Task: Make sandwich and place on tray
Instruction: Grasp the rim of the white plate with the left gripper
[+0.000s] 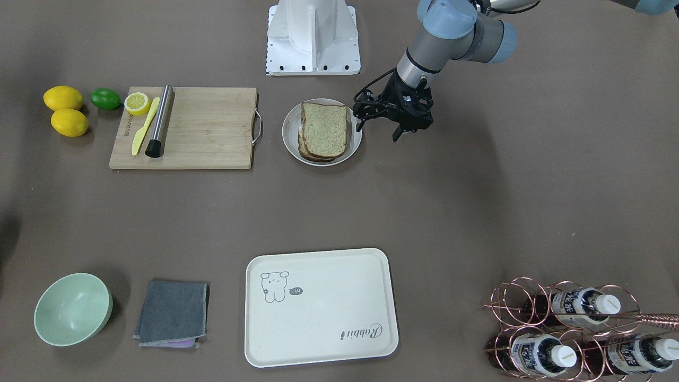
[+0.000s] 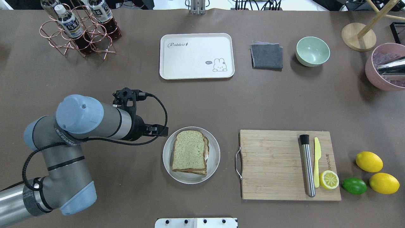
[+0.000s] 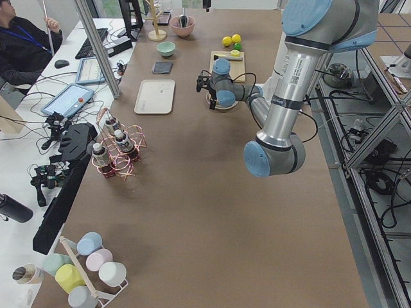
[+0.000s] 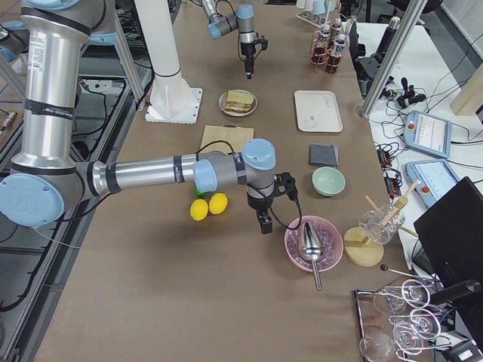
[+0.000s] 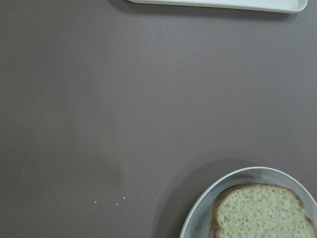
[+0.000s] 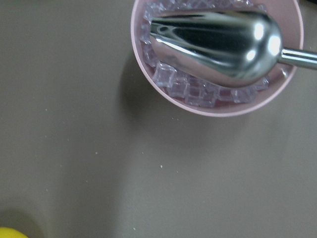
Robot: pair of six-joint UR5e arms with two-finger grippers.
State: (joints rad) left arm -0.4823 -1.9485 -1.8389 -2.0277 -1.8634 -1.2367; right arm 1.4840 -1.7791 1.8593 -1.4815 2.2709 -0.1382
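The sandwich [image 1: 324,130] is two speckled brown-crusted bread slices stacked on a round grey-white plate [image 1: 289,139]; a thin white sliver shows between them. It also shows in the overhead view [image 2: 189,152] and the left wrist view [image 5: 262,213]. The cream tray [image 1: 329,323] with the rabbit drawing lies empty across the table from the plate [image 2: 193,60]. My left gripper [image 1: 377,131] hovers just beside the plate, open and empty. My right gripper [image 4: 262,219] shows in the exterior right view, beside a pink bowl; I cannot tell its state.
A wooden cutting board [image 1: 207,132] holds a metal muddler, a yellow knife and a half lemon. Lemons and a lime [image 1: 105,98] lie beyond it. A green bowl [image 1: 72,309], a grey cloth [image 1: 172,312], a bottle rack [image 1: 578,329] and a pink ice bowl [image 2: 384,68] stand around.
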